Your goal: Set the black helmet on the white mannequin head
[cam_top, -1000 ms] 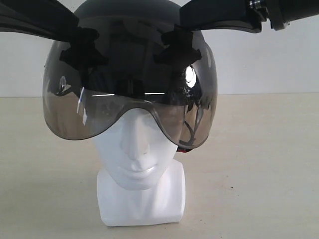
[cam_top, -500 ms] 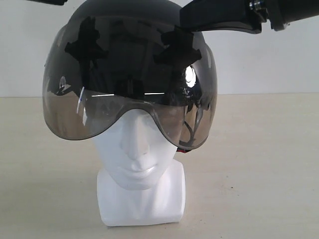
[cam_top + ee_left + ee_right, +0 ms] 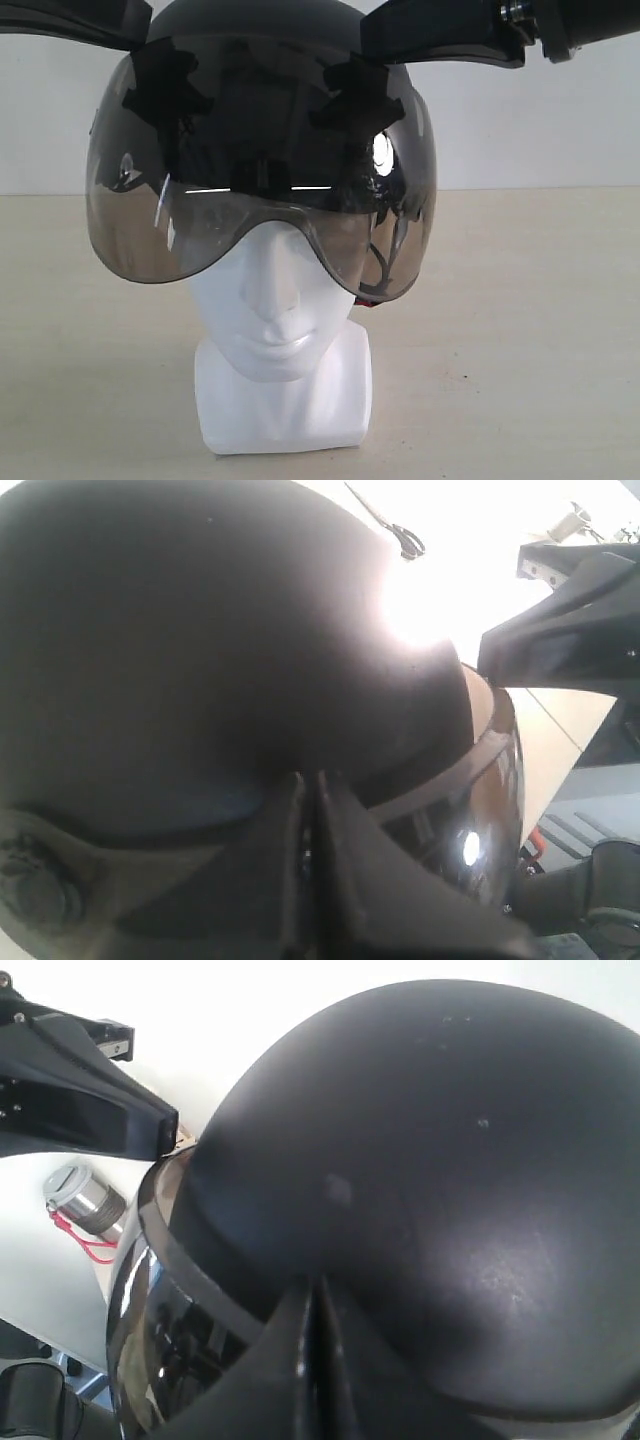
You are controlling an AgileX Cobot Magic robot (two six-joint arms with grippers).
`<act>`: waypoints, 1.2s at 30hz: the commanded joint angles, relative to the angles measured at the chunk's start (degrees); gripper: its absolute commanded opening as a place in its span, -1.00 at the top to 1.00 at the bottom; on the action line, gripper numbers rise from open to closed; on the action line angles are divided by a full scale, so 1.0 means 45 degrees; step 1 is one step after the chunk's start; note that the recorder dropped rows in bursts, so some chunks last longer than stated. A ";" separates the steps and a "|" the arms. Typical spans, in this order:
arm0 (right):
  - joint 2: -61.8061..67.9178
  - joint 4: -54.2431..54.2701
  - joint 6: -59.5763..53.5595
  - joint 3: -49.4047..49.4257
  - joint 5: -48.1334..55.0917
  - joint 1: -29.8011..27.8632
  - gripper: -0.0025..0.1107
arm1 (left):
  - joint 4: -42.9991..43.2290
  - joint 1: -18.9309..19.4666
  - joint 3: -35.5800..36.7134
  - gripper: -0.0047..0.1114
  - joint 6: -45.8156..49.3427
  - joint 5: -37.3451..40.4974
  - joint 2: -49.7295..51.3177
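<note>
Robot lab bench: bare beige tabletop (image 3: 520, 330), blank white wall (image 3: 540, 120).

A plain white wall (image 3: 560, 120) fills the back of the exterior view, evenly lit and unmarked. Below it a pale beige tabletop (image 3: 520, 330) runs the full width, matte, with a few tiny dark specks. The two meet in a straight, level line. In the left wrist view a strong white glare (image 3: 430, 600) washes out most of the surroundings. In the right wrist view a small metal cylinder (image 3: 85, 1205) with thin red wires shows against a bright white ground; what it is cannot be told.
</note>
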 commanded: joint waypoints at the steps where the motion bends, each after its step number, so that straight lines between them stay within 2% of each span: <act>1: -0.0027 -0.0268 -0.0136 -0.0016 0.0531 0.0054 0.96 | -0.0004 -0.0006 -0.0071 0.84 -0.0071 0.0848 0.0012; 8: -0.0027 -0.0268 -0.0111 -0.0016 0.0806 0.0054 0.96 | -0.0004 -0.0006 0.0036 0.84 -0.0071 0.1340 0.0012; 36: -0.0027 -0.0316 0.0200 -0.0016 0.2048 0.0107 0.96 | -0.0058 -0.0006 0.1638 0.84 -0.0105 0.1340 -0.0823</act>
